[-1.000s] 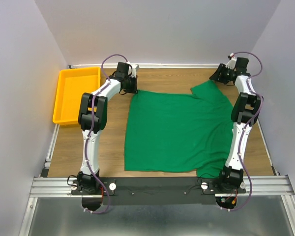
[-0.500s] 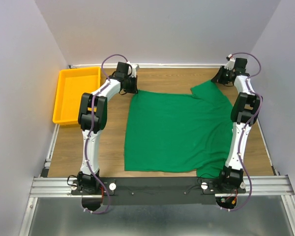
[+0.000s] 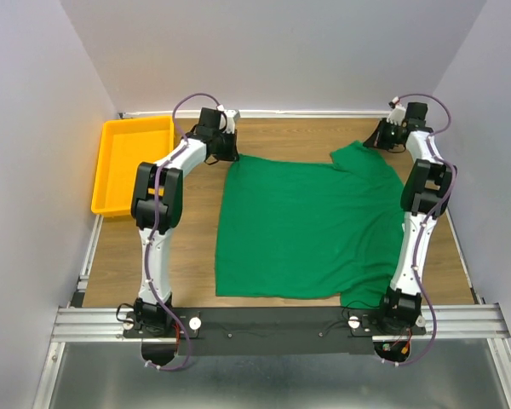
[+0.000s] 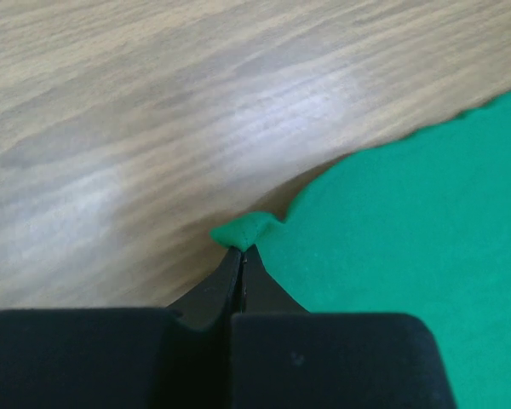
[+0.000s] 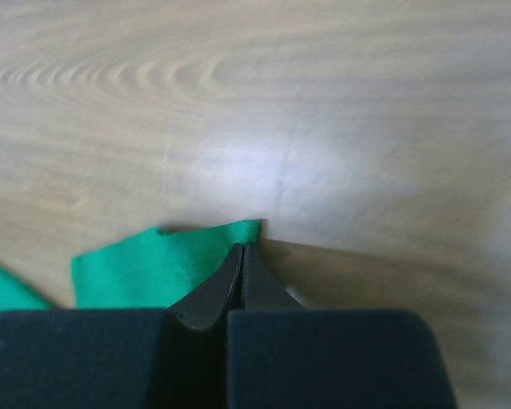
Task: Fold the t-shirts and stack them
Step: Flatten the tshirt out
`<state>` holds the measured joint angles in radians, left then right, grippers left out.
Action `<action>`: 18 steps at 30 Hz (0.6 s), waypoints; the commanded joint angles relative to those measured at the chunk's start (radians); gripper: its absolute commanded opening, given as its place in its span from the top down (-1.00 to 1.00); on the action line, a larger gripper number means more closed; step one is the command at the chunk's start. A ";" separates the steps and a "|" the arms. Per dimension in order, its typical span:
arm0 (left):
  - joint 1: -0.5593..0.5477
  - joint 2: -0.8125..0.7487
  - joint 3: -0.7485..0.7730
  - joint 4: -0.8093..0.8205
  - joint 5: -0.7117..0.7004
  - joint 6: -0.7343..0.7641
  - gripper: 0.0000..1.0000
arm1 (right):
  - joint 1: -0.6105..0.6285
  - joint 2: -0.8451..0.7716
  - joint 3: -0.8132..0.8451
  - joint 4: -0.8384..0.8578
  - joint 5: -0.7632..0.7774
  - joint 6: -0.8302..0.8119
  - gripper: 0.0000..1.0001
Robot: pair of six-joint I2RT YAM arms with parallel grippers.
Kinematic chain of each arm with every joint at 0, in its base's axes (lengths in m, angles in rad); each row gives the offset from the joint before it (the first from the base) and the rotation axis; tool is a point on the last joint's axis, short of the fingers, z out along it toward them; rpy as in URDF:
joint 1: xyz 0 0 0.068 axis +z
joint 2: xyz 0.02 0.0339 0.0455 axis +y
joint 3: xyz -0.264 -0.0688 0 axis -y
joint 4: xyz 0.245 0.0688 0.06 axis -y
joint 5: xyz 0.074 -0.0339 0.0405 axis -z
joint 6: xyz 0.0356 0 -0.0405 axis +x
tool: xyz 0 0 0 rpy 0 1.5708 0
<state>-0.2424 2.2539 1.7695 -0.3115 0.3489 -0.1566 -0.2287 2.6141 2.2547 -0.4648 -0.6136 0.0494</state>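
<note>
One green t-shirt (image 3: 307,226) lies spread flat over the middle of the wooden table. My left gripper (image 3: 232,156) is at its far left corner, shut on a small bunched tip of green cloth (image 4: 249,228). At the far right, my right gripper (image 3: 377,141) is shut on the corner of the sleeve (image 5: 238,234), whose cloth (image 5: 153,268) lies flat to the left of the fingers. Both pairs of jaws are pressed together with cloth pinched at their tips.
A yellow plastic tray (image 3: 109,166) stands at the table's far left edge, with nothing seen in it. Grey walls close in the left, back and right sides. The arm bases sit on a metal rail (image 3: 272,322) along the near edge.
My right gripper has closed on the sleeve corner and shifted slightly. The left gripper stayed shut on its corner and the shirt has not moved.
</note>
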 commanded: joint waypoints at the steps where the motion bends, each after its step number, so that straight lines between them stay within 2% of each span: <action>1: 0.009 -0.177 -0.065 0.148 0.030 -0.024 1.00 | 0.008 -0.172 -0.163 0.016 -0.136 -0.022 0.99; 4: 0.018 -0.246 -0.125 0.196 0.024 -0.032 1.00 | 0.008 -0.345 -0.306 0.087 -0.188 -0.011 0.99; 9: 0.028 -0.295 -0.186 0.199 0.030 -0.037 1.00 | 0.008 -0.612 -0.642 0.225 -0.183 -0.039 0.99; 13: 0.028 -0.385 -0.237 0.218 0.041 -0.040 1.00 | 0.006 -0.854 -0.785 0.253 -0.143 -0.104 0.99; 18: 0.029 -0.546 -0.310 0.258 0.035 -0.040 1.00 | -0.001 -1.052 -0.796 0.249 -0.104 -0.106 0.99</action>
<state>-0.2173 1.8545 1.4910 -0.1177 0.3611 -0.1898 -0.2279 1.6711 1.4708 -0.2539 -0.7486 -0.0296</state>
